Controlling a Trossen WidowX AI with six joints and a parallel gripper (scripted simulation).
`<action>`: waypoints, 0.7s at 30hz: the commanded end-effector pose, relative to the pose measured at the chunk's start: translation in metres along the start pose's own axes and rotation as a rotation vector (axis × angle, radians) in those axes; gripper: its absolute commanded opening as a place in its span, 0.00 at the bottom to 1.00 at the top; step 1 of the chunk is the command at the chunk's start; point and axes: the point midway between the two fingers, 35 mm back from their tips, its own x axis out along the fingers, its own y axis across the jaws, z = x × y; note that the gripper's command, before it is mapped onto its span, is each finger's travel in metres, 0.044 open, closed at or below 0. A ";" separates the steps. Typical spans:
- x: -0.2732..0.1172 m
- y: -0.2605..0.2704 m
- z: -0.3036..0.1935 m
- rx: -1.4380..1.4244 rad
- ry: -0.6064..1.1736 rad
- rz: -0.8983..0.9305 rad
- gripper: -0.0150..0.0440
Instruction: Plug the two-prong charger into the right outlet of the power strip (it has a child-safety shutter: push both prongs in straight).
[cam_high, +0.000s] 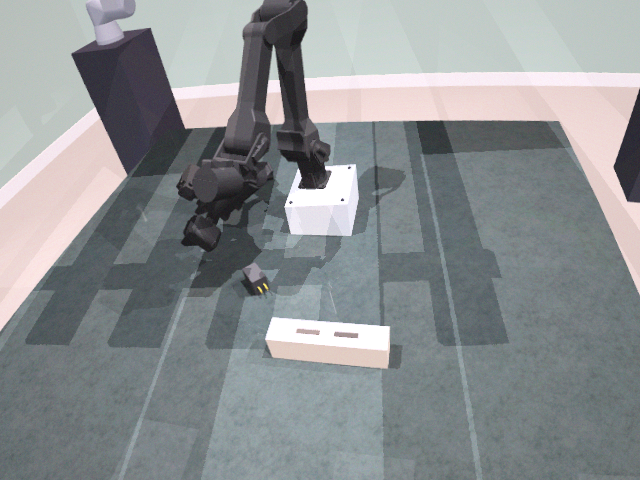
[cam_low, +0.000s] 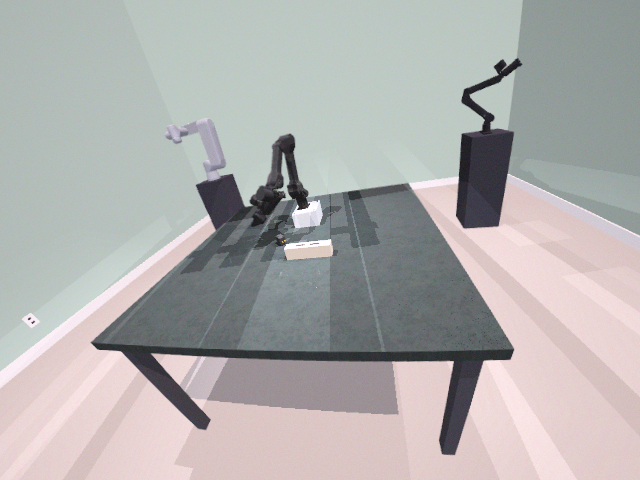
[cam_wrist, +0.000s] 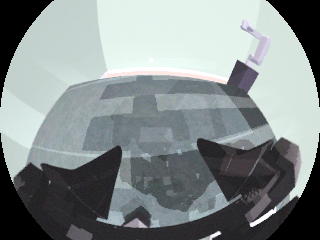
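Note:
The dark grey charger lies on the table between the arm and the power strip, with its two yellow prongs toward the strip. The long, cream-white power strip has two slots in its top, the right outlet and the left outlet. My gripper is open, with its two dark fingers wide apart and nothing between them. It hangs above the table, behind and to the left of the charger in the top view. I cannot make out the charger or the strip in the wrist view.
The arm's white base box stands behind the strip. A pale arm on a dark pedestal and a black arm on another pedestal stand beyond the table. Shadows cross the tabletop.

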 end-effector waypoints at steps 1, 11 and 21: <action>-0.001 0.007 -0.004 -0.136 0.047 0.020 1.00; -0.003 0.019 -0.016 -0.438 0.147 0.074 1.00; -0.008 0.029 -0.028 -0.733 0.239 0.151 1.00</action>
